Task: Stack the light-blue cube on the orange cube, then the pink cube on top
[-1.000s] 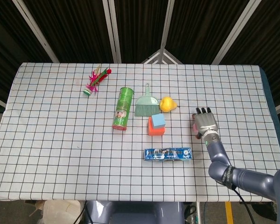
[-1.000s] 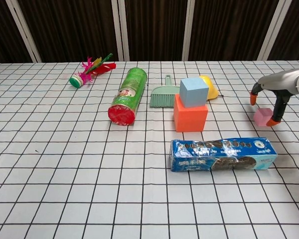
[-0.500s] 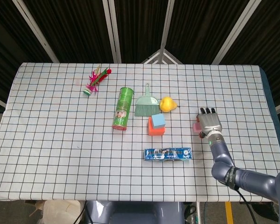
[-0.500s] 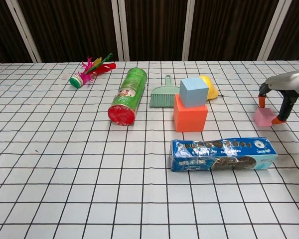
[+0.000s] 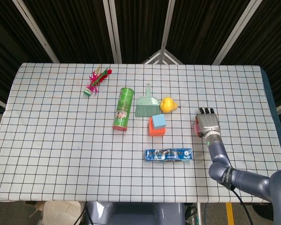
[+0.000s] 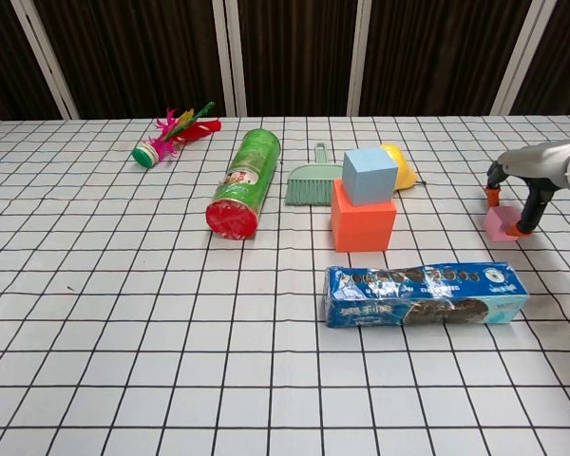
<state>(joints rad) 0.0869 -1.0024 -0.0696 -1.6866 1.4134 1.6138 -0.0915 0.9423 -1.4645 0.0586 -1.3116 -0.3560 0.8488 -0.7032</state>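
Right robot hand beside the pink cube, other two cubes already stacked.

On the checked table (image 5: 61, 140), the orange cube (image 6: 362, 223) is the largest block, a matte square standing near the table's middle; the smaller light-blue cube (image 6: 369, 175) sits on top of it, turned slightly askew. The pink cube (image 6: 501, 222), smallest and pale, lies on the cloth well to the right of the stack. The right robot hand (image 5: 207, 123) is just to the right of it, its orange-tipped fingers (image 6: 523, 227) reaching down on both sides of the block; whether they actually grip it cannot be told.
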